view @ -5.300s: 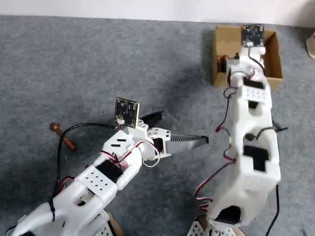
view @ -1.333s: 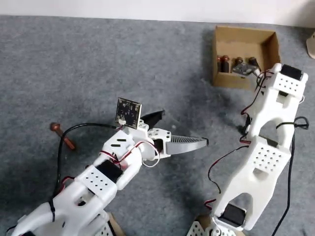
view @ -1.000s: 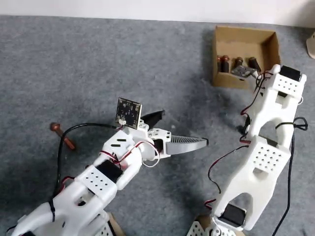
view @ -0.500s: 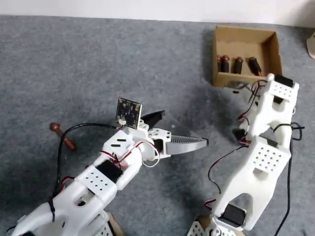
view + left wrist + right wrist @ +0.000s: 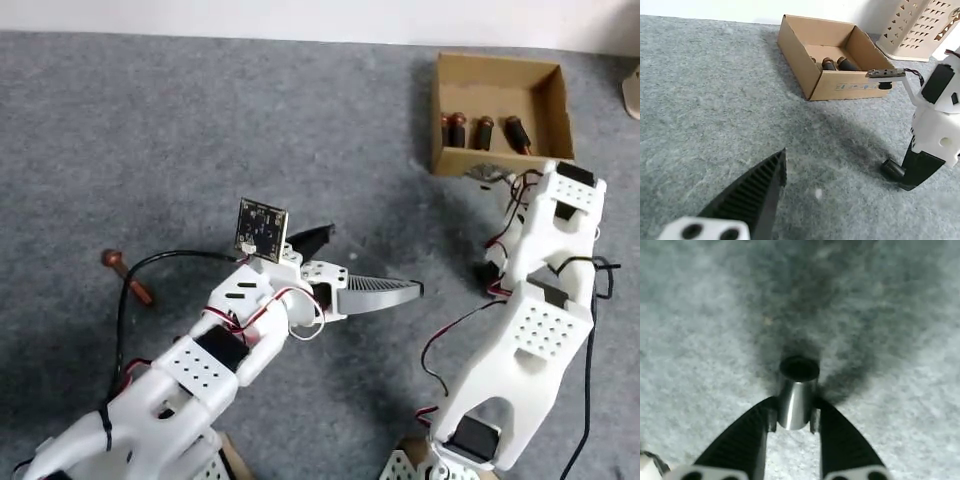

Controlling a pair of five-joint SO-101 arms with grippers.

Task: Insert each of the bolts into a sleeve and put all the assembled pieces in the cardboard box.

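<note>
Sleeve (image 5: 796, 395) is pinched on both flanks by the right end effector (image 5: 793, 414), down on the grey tabletop (image 5: 200, 120) below the cardboard box (image 5: 470, 160) in the high view. Its long axis runs straight out from the wrist, with the open bore toward the top of the right wrist frame. Loose bolt (image 5: 125, 276) lies far left, well apart, head upper left and shank slanting to lower right. The left end effector (image 5: 375, 260), jaws spread and holding nothing, is nearer but points away from it.
</note>
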